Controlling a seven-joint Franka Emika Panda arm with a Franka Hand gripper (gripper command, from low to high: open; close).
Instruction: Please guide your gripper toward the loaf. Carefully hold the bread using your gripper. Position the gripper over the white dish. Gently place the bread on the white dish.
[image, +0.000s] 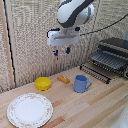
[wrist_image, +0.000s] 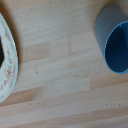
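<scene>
The loaf is a small orange-brown oblong block lying on the wooden table between the yellow bowl and the blue mug. My gripper hangs high above it, its two dark blue fingers apart and empty. The white dish lies flat at the front of the table on the exterior view's left. A piece of its speckled rim shows in the wrist view. The loaf does not show in the wrist view, and of my fingers only one dark tip shows, at its left edge.
A small yellow bowl sits just beside the loaf on the exterior view's left. A blue mug stands on its other side and also shows in the wrist view. A dark metal rack appliance stands at the back right.
</scene>
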